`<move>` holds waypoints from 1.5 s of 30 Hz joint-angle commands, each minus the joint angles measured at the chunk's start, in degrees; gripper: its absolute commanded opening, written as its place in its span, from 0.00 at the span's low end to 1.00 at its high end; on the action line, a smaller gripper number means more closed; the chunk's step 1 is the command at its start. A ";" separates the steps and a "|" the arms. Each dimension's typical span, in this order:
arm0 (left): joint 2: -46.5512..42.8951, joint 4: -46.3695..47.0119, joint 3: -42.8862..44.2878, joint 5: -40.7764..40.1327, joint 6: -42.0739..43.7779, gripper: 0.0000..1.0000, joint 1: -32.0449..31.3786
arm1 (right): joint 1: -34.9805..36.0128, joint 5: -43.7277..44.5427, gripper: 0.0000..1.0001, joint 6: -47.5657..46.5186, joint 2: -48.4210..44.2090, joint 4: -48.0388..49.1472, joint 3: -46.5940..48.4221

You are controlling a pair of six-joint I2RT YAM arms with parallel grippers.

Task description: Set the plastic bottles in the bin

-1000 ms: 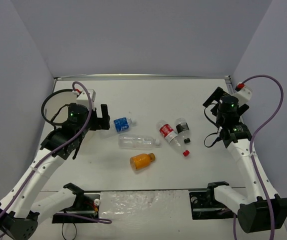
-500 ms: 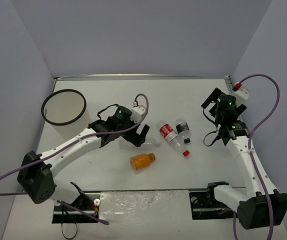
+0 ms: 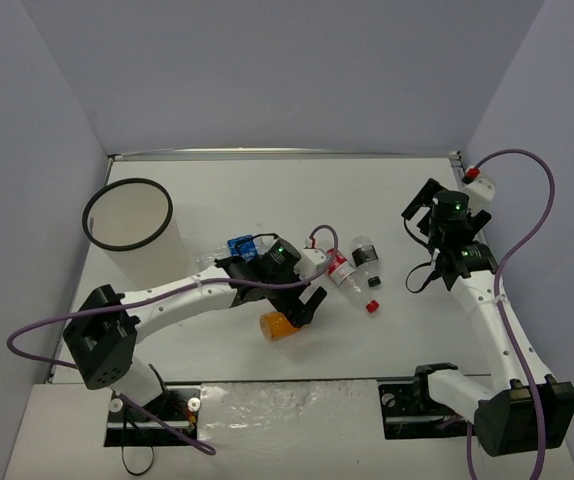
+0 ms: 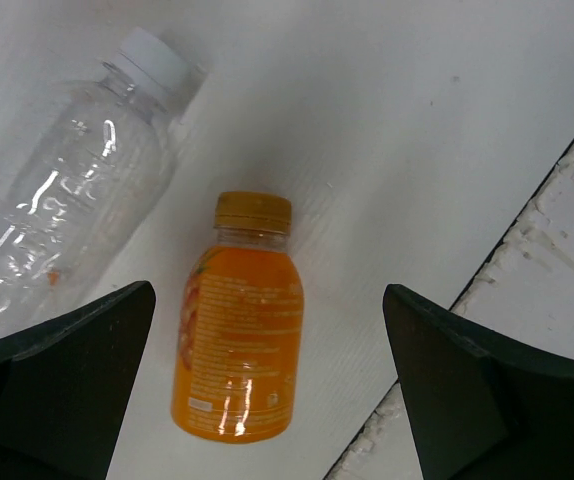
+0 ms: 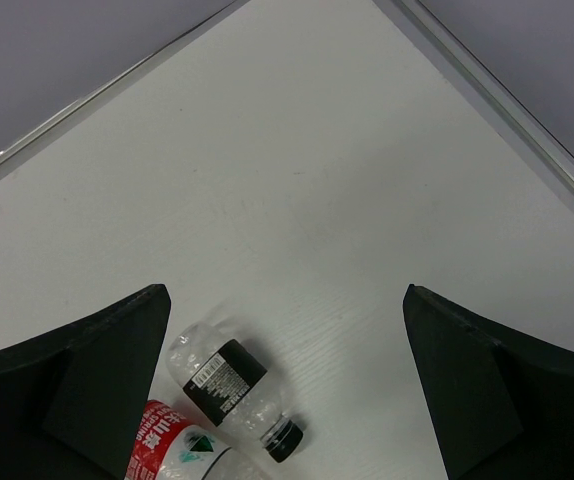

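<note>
We judge the task barely begun. Nothing is in the bin (image 3: 147,260), which stands at the upper left of the top view, and we make out no bottle inside its black rim. All five plastic bottles lie on the table (image 3: 267,190) in the middle of that view.

Counting them:
- One blue-labelled bottle (image 3: 241,246) lies left of centre, partly behind the left arm.
- One plain clear bottle (image 4: 67,220) is at the upper left of the left wrist view, hardly visible from above.
- One orange bottle (image 4: 239,340) lies on its side just below the middle of the left wrist view, cap toward the top of the frame.
- One red-labelled bottle (image 3: 341,268) and one black-labelled bottle (image 3: 365,256) lie close side by side, right of centre.

That makes five bottles, one bin and two claws.

The left claw (image 3: 305,308) hovers over the orange bottle with its fingers spread wide on either side and nothing grasped. This looks to us like the approach for a first pick. The right claw (image 5: 287,300) is also released and empty, held above bare table at the right of the top view. The black-labelled bottle shows at the lower left of its wrist view.

All five bottles are left to carry over.
</note>
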 commanded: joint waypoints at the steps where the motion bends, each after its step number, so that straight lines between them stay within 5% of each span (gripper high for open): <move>1: -2.73 -2.85 -2.24 -8.69 -5.98 0.97 -1.55 | -0.33 1.79 1.00 -0.69 -1.96 2.18 -0.04; 6: -1.31 -5.74 -3.67 -16.54 -8.38 0.97 -1.60 | -0.33 1.00 1.00 -0.55 -3.10 2.10 -0.17; 11: 0.68 -7.08 -3.05 -15.06 -10.24 0.94 -1.80 | -0.33 0.93 1.00 -0.82 -4.13 2.18 -0.50; 16: -3.93 -5.01 -5.00 -12.50 -10.54 0.60 -6.00 | -0.33 1.80 1.00 -0.64 -4.61 2.19 -0.58; 20: -7.11 -4.11 -5.58 -10.54 -10.48 0.23 -6.70 | -0.33 1.61 1.00 -0.83 -4.73 2.18 -0.59; 27: -11.71 -7.16 -1.71 -15.02 -8.77 0.07 -6.70 | -0.33 1.40 1.00 -1.13 -6.50 2.12 -0.97; 31: -15.34 -8.08 3.24 -31.89 -9.47 0.00 -6.10 | -0.33 1.29 1.00 -0.92 -7.68 2.12 -1.24; 34: -15.98 -9.08 11.09 -47.98 -11.95 0.00 0.22 | -0.33 0.62 1.00 -0.60 -7.66 2.28 -1.36; 45: -18.87 -8.87 22.51 -46.11 -11.58 0.03 29.64 | -0.33 -2.87 1.00 -1.05 -4.68 2.62 -0.70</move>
